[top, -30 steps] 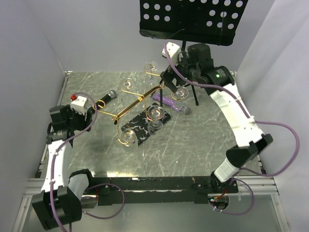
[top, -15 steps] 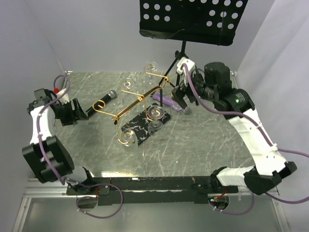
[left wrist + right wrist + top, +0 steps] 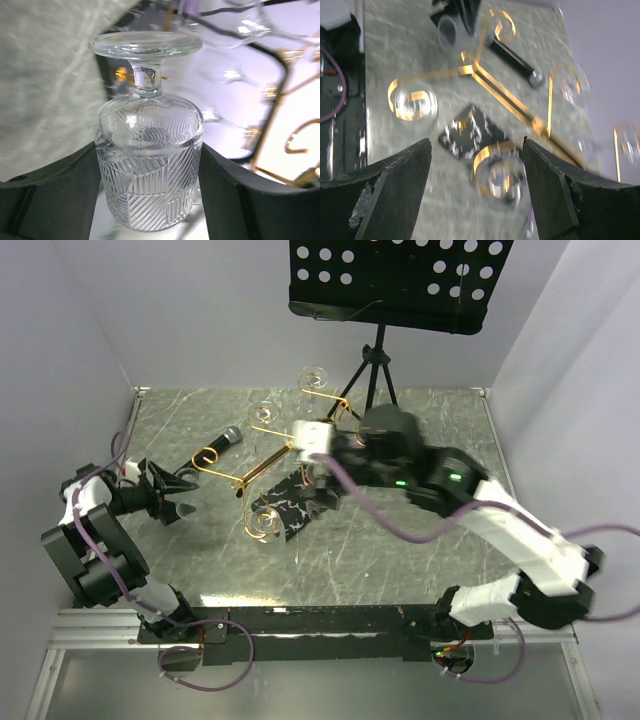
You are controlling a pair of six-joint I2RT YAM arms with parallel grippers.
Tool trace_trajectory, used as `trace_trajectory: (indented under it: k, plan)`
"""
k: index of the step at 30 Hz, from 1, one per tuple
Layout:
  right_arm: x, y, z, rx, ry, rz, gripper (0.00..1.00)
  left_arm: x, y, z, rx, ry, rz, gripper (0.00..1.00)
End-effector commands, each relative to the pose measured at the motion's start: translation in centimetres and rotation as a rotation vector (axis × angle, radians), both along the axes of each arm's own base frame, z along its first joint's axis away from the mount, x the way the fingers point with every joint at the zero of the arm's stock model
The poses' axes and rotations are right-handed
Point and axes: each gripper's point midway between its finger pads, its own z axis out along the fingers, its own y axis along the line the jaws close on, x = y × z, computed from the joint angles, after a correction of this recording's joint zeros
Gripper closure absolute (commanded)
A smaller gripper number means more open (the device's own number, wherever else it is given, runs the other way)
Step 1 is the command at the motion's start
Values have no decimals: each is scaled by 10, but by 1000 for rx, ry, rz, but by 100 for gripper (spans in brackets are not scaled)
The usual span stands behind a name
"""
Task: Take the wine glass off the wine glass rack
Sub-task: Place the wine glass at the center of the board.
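Note:
A cut-glass wine glass [image 3: 148,165] sits foot-first away from the camera between my left gripper's [image 3: 149,150] black fingers, which are shut on its bowl on both sides. Seen from the top, my left gripper [image 3: 178,496] is at the table's left, apart from the spiral end of the wine glass rack [image 3: 265,465]. The gold rack [image 3: 505,95] stands on its black veined base [image 3: 470,132], with other glasses [image 3: 500,177] hanging from it. My right gripper [image 3: 476,145] hovers open above the rack's middle [image 3: 318,468], holding nothing.
A black microphone [image 3: 222,443] lies on the marble table behind the rack's left arm. A black music stand [image 3: 400,280] on a tripod [image 3: 375,370] rises at the back. Grey walls close in on both sides.
My right arm swept from the back right to above the rack's middle, its jaws narrowing a little. My left gripper stayed near the rack's left spiral and turned, low at the left.

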Motion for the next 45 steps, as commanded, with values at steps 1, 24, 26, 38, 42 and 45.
trace_trajectory:
  k: [1, 24, 26, 38, 42, 45]
  plan:
    - [8, 76, 13, 47, -71, 49, 22, -1, -1, 47, -289, -81, 97, 99]
    - [30, 267, -39, 123, 13, 9, 36, -32, 26, 100, -632, -192, 353, 99]
    - [35, 270, -42, 122, 19, 24, 38, -29, 28, 106, -621, -205, 344, 99]
    - [46, 291, -91, 45, 2, 54, 40, -29, 26, 106, -641, -180, 354, 99]
    - [55, 296, -102, 36, -25, 24, 40, -30, 25, 108, -645, -176, 356, 99]
    - [58, 299, -112, 26, -24, 18, 40, -31, 24, 107, -670, -147, 364, 99]
